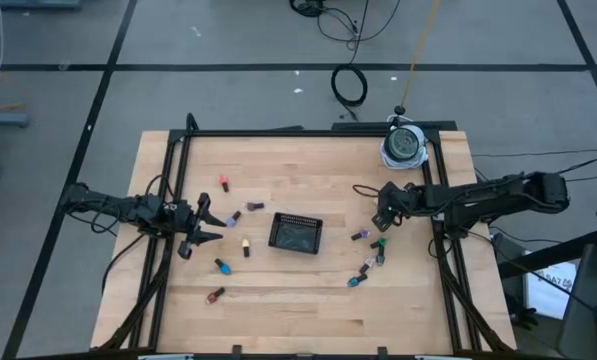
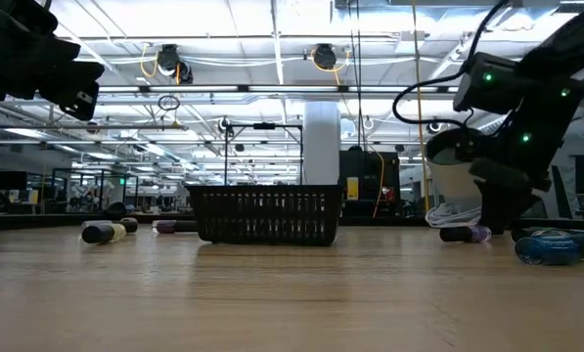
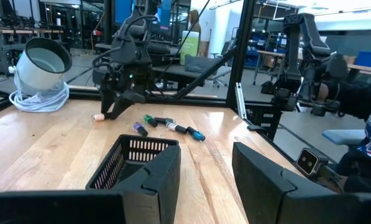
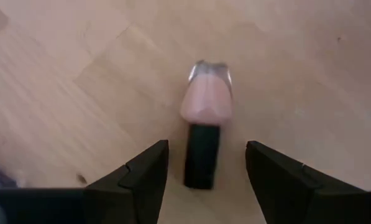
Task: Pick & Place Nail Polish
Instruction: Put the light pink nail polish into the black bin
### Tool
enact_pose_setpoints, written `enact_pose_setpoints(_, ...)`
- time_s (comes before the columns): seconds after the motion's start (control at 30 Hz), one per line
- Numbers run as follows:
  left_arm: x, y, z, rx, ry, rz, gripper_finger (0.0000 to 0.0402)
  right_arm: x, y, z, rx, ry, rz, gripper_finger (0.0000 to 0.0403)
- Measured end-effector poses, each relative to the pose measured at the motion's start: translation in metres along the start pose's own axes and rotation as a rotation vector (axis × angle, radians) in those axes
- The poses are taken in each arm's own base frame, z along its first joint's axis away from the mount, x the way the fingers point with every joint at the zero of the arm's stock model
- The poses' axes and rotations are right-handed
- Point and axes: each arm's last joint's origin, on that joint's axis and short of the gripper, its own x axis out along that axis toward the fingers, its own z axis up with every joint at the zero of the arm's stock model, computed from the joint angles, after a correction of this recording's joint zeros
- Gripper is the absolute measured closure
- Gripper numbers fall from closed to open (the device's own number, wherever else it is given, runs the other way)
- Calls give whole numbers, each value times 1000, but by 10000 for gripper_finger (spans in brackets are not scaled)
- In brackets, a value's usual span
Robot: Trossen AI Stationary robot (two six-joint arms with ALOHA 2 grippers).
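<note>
Several tiny nail polish bottles lie on their sides on the wooden table (image 1: 308, 310). A pink one with a black cap (image 4: 205, 109) lies right under my right gripper (image 4: 205, 167). The gripper is open and points down, with a finger on either side of the cap and apart from it. The same bottle shows in the left wrist view (image 3: 98, 116). My right gripper (image 1: 382, 220) is right of the black mesh basket (image 1: 296, 233). My left gripper (image 1: 204, 226) is open and empty, held above the table left of the basket.
Purple, green and blue bottles (image 1: 370, 252) lie near my right gripper. Red, purple, yellow and blue ones (image 1: 234, 216) lie near my left gripper. A white round lamp-like thing (image 1: 404, 146) with a coiled cord stands at the far right corner. A black frame edges the table.
</note>
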Motion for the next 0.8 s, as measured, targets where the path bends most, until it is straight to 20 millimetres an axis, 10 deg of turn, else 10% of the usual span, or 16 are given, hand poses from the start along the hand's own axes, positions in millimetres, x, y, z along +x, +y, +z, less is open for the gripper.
enact_pose_setpoints(0.8,0,0,0,0,0,0,256,9,-6,-9,-113,35,70,266)
